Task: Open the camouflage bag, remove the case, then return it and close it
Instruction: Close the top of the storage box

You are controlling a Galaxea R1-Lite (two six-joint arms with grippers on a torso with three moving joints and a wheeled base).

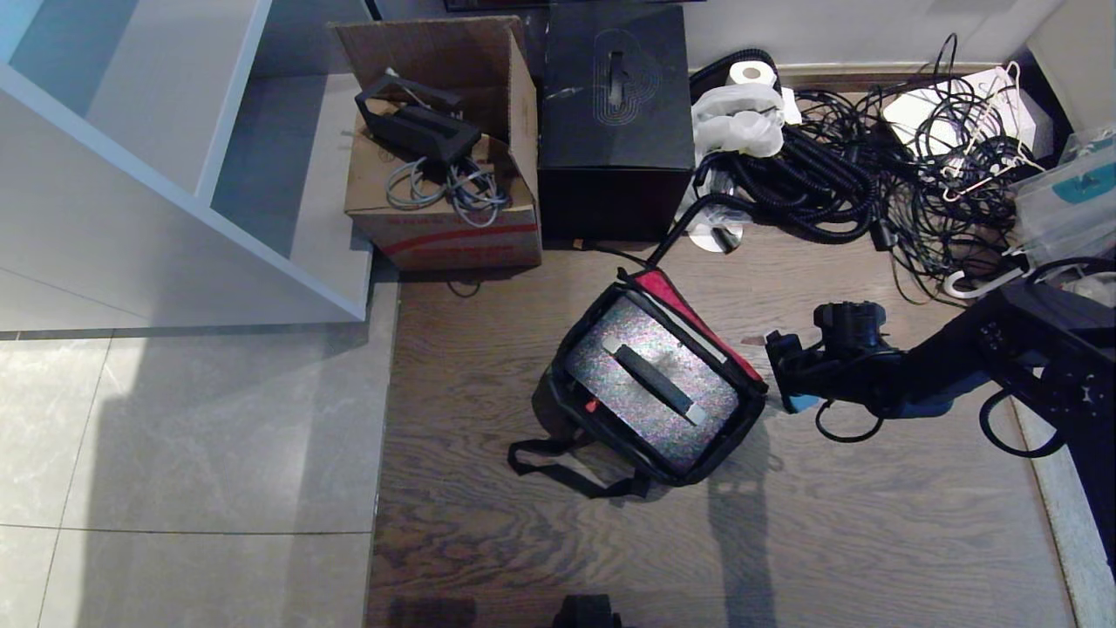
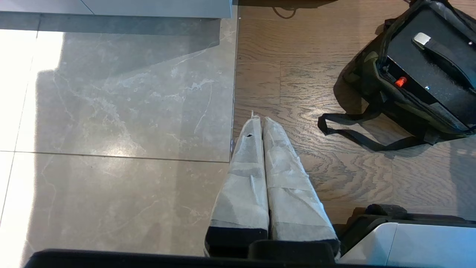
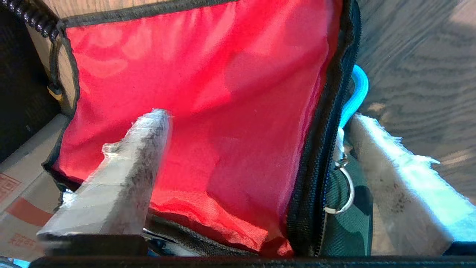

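The camouflage bag (image 1: 702, 467) sits open on the wood floor, its lid (image 1: 689, 314) raised with the red lining showing. Inside lies the case (image 1: 593, 349), speckled grey with a black handle (image 1: 654, 381). My right gripper (image 1: 780, 371) hovers at the lid's right edge. In the right wrist view that gripper (image 3: 258, 117) is open: one finger is over the red lining (image 3: 208, 74), the other outside the black zipper edge, by the metal ring (image 3: 344, 186) and camouflage cloth (image 3: 346, 227). My left gripper (image 2: 259, 119) is shut and parked low, left of the bag (image 2: 368, 74).
Behind the bag stand a red-striped cardboard box (image 1: 445, 218) and a plain black cube box (image 1: 615, 96). Tangled cables (image 1: 872, 174) cover the floor at the back right. A white shelf unit (image 1: 174, 131) stands at the left. The bag's black strap (image 1: 567, 471) trails forward.
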